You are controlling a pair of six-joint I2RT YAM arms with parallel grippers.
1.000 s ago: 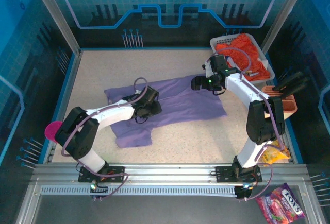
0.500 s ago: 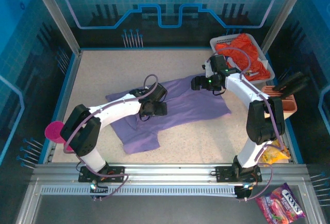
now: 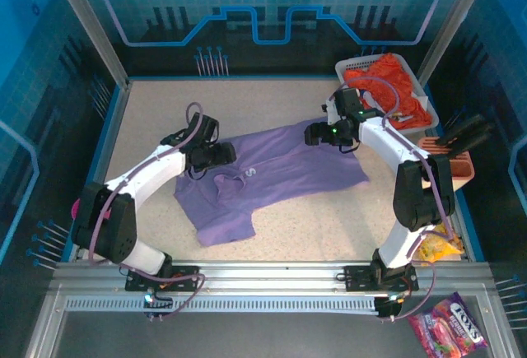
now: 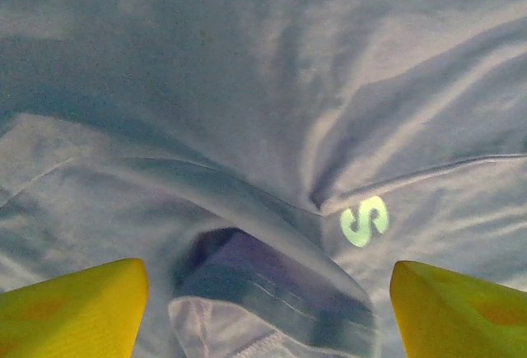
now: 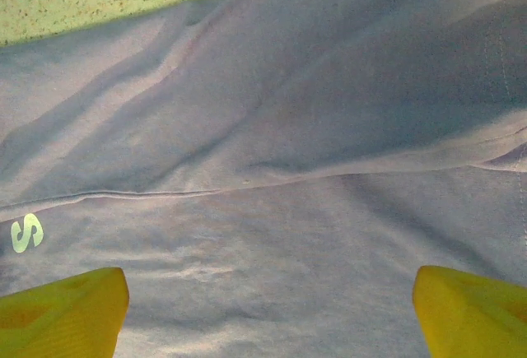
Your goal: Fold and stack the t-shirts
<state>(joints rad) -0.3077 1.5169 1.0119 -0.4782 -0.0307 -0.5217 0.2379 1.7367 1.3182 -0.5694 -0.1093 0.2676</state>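
Note:
The lavender-purple t-shirt (image 3: 284,169) lies rumpled and mostly spread across the middle of the table, a white letter "S" (image 3: 250,174) showing near its folded-over neck. My left gripper (image 3: 217,155) hovers over the shirt's left part, open, with nothing between its yellow fingers (image 4: 74,309); below it I see the neck fold (image 4: 272,292) and the "S" (image 4: 364,220). My right gripper (image 3: 318,134) hangs open above the shirt's far right part (image 5: 272,169), holding nothing. The orange-red t-shirt (image 3: 387,85) lies bunched in the white basket (image 3: 349,65) at the back right.
A brown rack (image 3: 451,160) stands by the right wall beside the right arm. A yellow packet (image 3: 436,248) lies at the right front, a candy bag (image 3: 451,325) sits beyond the rail, and a pink object (image 3: 79,208) rests at the left edge.
My left gripper opened, let go of the purple shirt and drew back to the left. The shirt now lies shifted right with its "S" uncovered. The right arm stayed put.

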